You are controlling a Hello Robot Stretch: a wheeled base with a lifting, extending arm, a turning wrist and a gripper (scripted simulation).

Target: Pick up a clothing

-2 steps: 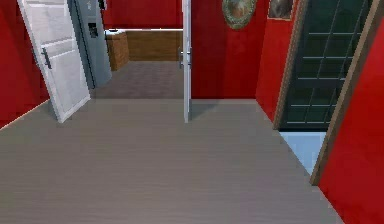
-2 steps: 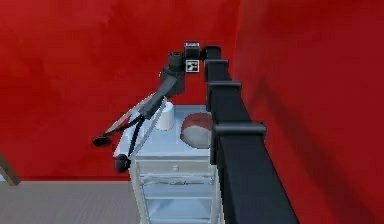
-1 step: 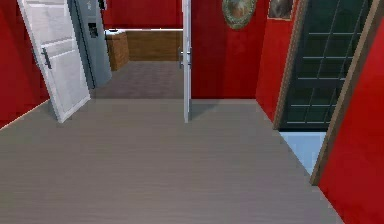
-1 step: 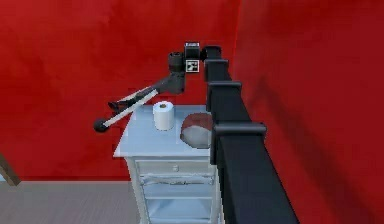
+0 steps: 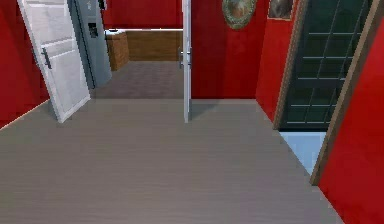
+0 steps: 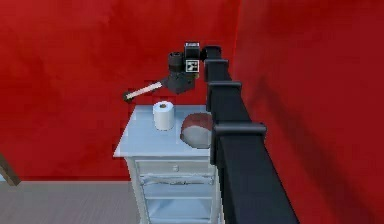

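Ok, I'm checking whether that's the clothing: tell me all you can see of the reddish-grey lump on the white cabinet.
The reddish-grey lump is a low rounded mound, dull red above and grey toward its lower edge. It looks soft, like bunched cloth, though its shape is too vague to be sure. It lies on top of the white cabinet, toward the right side, just right of a white paper roll and seemingly apart from it. The dark arm hides its right part.
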